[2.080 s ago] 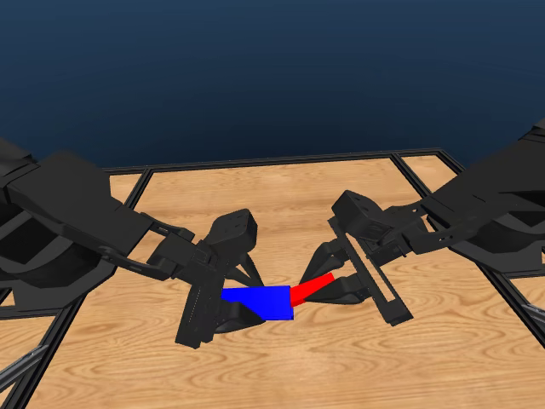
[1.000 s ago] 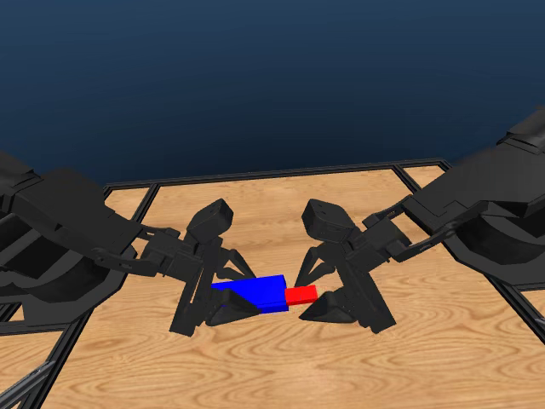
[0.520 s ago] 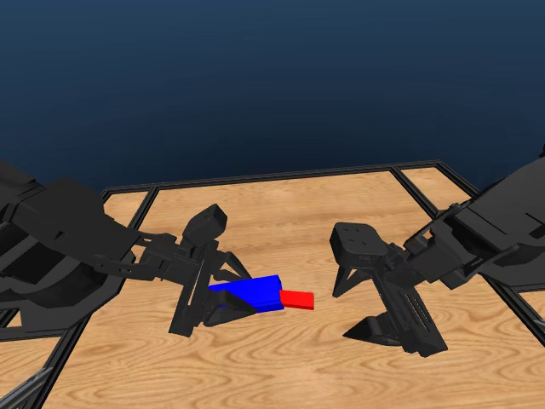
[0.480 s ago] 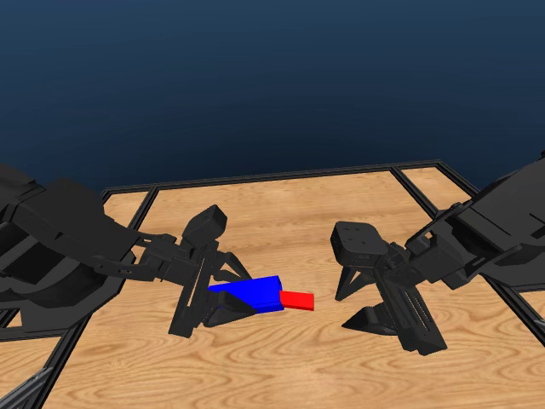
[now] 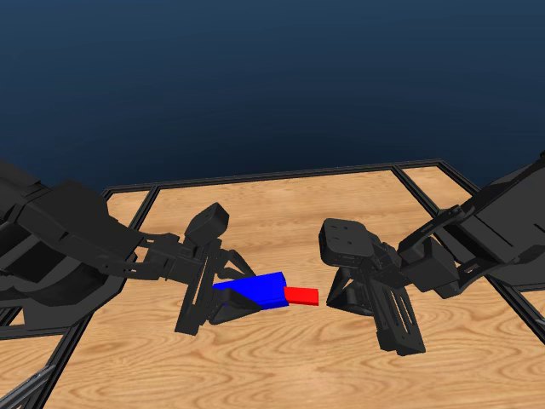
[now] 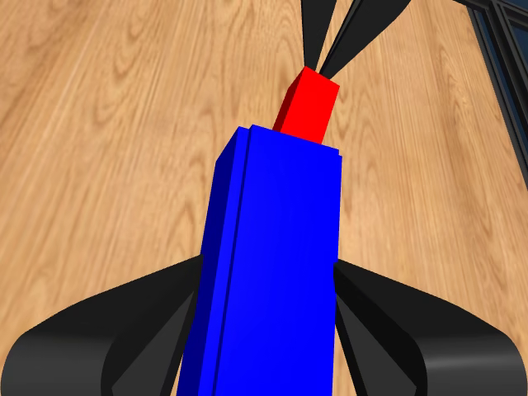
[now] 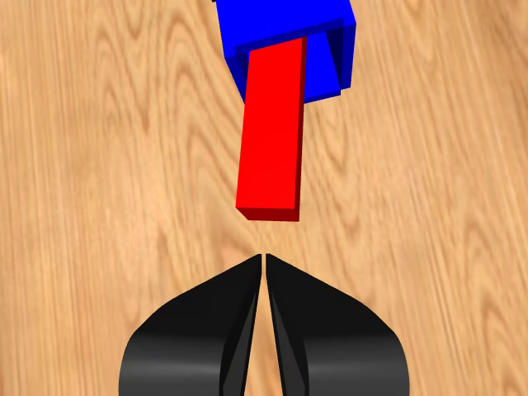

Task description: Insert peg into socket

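Note:
The blue socket point(image 5: 253, 292) is held just above the table with my left gripper point(image 5: 232, 300) shut on its sides. In the left wrist view the socket point(image 6: 272, 272) fills the middle between the two fingers point(image 6: 157, 305). The red peg point(image 5: 301, 296) sticks out of the socket's open end towards the right arm, partly inside it. The right wrist view shows the peg point(image 7: 271, 136) entering the socket point(image 7: 326, 49). My right gripper point(image 5: 339, 298) sits just off the peg's free end, apart from it. Its jaws point(image 7: 264, 266) are shut with nothing between them.
Everything happens over the wooden table point(image 5: 281, 213). A black frame rail point(image 5: 272, 176) runs along its far edge, with more rails at both sides. Both arms' bulky bodies fill the left and right of the head view.
The right gripper let go of the peg, drew back, then shut its jaws and moved close to the peg's free end. The peg stays in the socket, still held by the left gripper.

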Controlling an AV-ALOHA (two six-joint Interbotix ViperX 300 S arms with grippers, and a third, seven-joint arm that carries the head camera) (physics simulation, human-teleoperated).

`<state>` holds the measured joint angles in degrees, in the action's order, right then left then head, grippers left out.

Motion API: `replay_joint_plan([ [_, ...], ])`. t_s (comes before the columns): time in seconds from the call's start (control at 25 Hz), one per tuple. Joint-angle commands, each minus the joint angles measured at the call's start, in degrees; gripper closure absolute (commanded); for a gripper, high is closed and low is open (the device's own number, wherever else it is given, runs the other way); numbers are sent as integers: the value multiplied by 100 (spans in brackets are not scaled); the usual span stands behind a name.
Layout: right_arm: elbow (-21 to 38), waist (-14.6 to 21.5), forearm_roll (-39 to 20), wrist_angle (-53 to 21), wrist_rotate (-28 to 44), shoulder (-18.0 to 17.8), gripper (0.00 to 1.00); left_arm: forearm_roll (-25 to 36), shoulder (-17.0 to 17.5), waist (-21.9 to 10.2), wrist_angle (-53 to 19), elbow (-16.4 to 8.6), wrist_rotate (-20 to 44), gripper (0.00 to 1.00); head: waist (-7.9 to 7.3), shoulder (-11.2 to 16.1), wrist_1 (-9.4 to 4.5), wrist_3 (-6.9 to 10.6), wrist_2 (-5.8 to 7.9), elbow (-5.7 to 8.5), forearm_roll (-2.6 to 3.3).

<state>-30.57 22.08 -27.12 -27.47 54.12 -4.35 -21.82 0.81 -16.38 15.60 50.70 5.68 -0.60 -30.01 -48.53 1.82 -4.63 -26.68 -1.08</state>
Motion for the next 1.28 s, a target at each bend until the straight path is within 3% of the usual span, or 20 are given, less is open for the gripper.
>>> replay_joint_plan([
  [0.04, 340, -56, -101, -2, -26, -35, 100, -125, 4, -36, 347, -133, -75, 100, -19, -54, 49, 16, 12, 101, -4],
  [0.24, 488, -173, -129, 64, -179, -98, 100, -303, -192, -182, 491, -32, -103, 100, -47, -39, 48, 26, 21, 105, -10],
  [0.28, 482, -211, -101, 143, -264, -17, 100, -290, -155, -145, 552, -176, -148, 100, -51, -38, 49, 24, 17, 105, -12],
  [0.32, 572, -285, -58, 212, -348, -94, 100, -352, -245, -234, 586, -57, -125, 100, -54, -35, 51, 23, 13, 106, -14],
  [0.4, 636, -279, -78, 156, -411, -206, 100, -344, -240, -175, 617, -231, -183, 100, -62, -30, 55, 33, 13, 106, -15],
  [0.6, 725, -385, 54, 407, -648, -288, 100, -332, -257, -154, 639, -303, -368, 100, -87, -24, 62, 43, 15, 107, -22],
  [0.64, 738, -346, 89, 430, -742, -287, 100, -425, -453, -242, 756, -184, -288, 100, -91, -23, 63, 43, 16, 108, -23],
  [0.72, 774, -414, 150, 584, -821, -326, 100, -408, -345, -185, 644, -310, -310, 100, -93, -24, 68, 47, 18, 108, -23],
  [0.76, 773, -449, 179, 582, -847, -384, 100, -452, -356, -288, 765, -266, -351, 100, -99, -22, 72, 44, 15, 111, -25],
  [0.84, 799, -458, 236, 637, -915, -341, 100, -434, -448, -179, 685, -207, -292, 100, -102, -23, 75, 42, 19, 114, -25],
  [0.88, 756, -469, 237, 639, -907, -366, 100, -453, -328, -242, 715, -294, -317, 100, -103, -22, 78, 44, 19, 115, -25],
  [0.92, 747, -473, 269, 671, -948, -314, 100, -481, -435, -252, 763, -190, -341, 100, -104, -23, 82, 46, 19, 115, -25],
  [0.96, 740, -467, 301, 624, -990, -318, 100, -441, -350, -214, 664, -279, -305, 100, -103, -25, 80, 50, 21, 115, -25],
  [1.0, 746, -483, 315, 743, -975, -322, 100, -489, -455, -247, 731, -173, -352, 100, -103, -27, 88, 49, 20, 114, -24],
  [1.04, 690, -487, 287, 660, -940, -361, 100, -518, -396, -256, 775, -293, -291, 100, -104, -29, 87, 46, 18, 116, -25],
  [1.28, 355, -399, 411, 684, -749, -98, 100, -567, -296, -315, 844, -252, -368, 100, -100, -55, 143, 31, 19, 121, -24],
])
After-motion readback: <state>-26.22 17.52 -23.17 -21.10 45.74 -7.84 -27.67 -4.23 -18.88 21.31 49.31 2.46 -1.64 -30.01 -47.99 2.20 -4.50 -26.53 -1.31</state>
